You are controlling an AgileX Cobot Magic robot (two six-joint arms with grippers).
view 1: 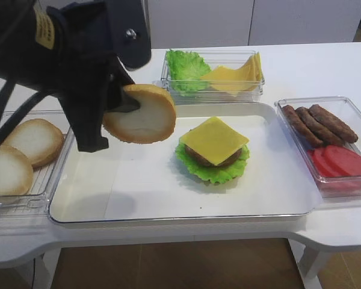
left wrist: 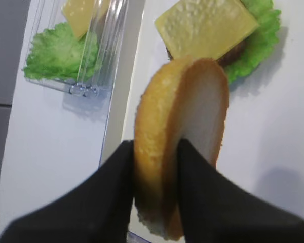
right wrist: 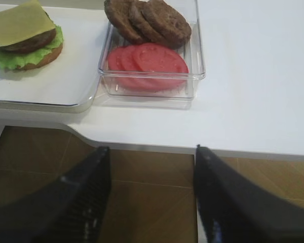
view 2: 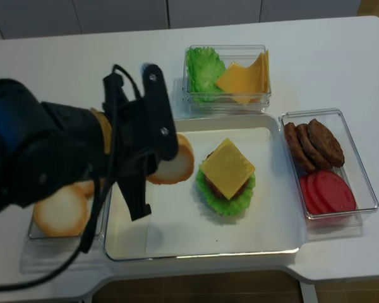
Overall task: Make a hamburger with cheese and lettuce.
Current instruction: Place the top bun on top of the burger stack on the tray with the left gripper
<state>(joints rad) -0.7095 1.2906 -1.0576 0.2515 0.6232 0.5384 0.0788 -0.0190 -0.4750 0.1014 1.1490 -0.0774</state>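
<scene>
We note a white table [view 1: 325, 72] with rounded cut-outs along its near edge, brown tiled floor [view 1: 186, 265] beneath, and pale cabinet fronts [view 2: 120, 12] behind.

At the left, a clear tray [view 1: 41, 186] holds pale flat-faced bun halves [view 1: 30, 139]. The left tool [left wrist: 154, 167] is clamped on a bun top [view 1: 141, 114], held on edge above the left part of the white serving tray [view 1: 126, 205]. On that tray lies the hamburger [view 1: 213, 150], so far an open stack: the lettuce [view 1: 219, 173] as a frilly ring, a brown patty [view 1: 195, 155], and the cheese [view 1: 215, 139] uppermost. Behind it a clear box [view 1: 213, 91] carries spare leaf and yellow slices. At the right, another clear box [view 1: 349, 180] holds patties [view 1: 319, 123] and tomato slices [view 1: 343, 161].

The left wrist view alone shows both fingers [left wrist: 213, 192] pressed against the bun's faces. The right wrist view alone shows the right tool [right wrist: 149, 192], jaws standing apart with nothing between them, off the table's near edge above the floor.
</scene>
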